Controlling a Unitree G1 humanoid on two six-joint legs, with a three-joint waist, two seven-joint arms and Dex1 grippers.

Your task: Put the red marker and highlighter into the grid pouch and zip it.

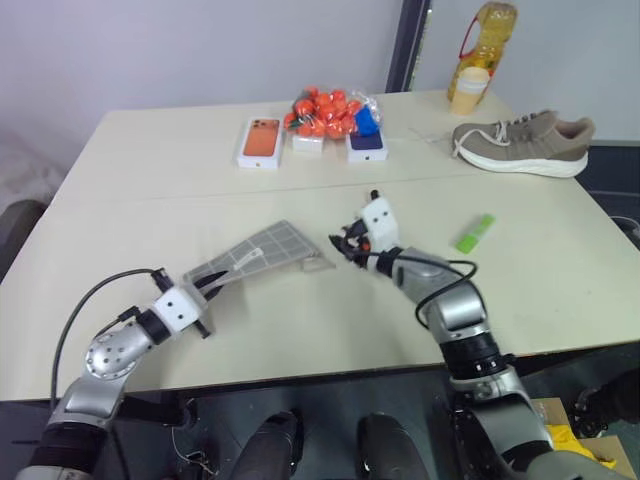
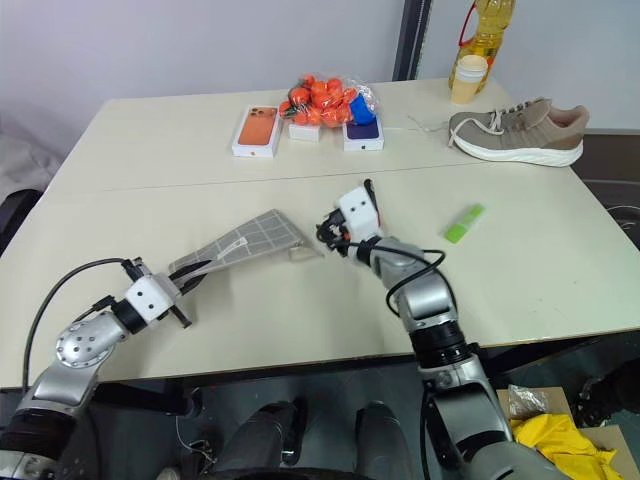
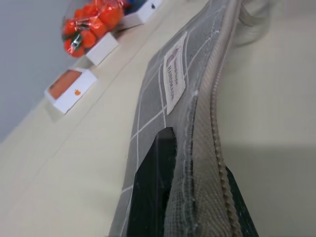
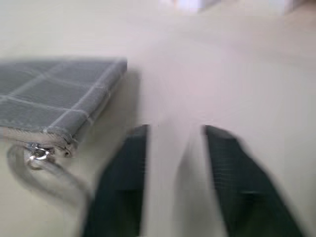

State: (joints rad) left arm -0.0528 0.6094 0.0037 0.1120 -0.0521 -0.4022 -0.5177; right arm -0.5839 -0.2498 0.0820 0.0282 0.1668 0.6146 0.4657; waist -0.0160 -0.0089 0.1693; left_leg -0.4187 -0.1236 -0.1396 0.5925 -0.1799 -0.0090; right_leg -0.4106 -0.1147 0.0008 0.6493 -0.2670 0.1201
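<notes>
Left eye view: left pincer (image 3: 197,197) clamps the grid pouch (image 1: 262,250) edge; right pincer (image 4: 175,182), apart, empty; highlighter (image 1: 476,233) at its three o'clock.

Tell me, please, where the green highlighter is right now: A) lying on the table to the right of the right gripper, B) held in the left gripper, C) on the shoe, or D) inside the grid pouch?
A: the highlighter lies bare on the table, apart from the right gripper and the grid pouch.
</notes>
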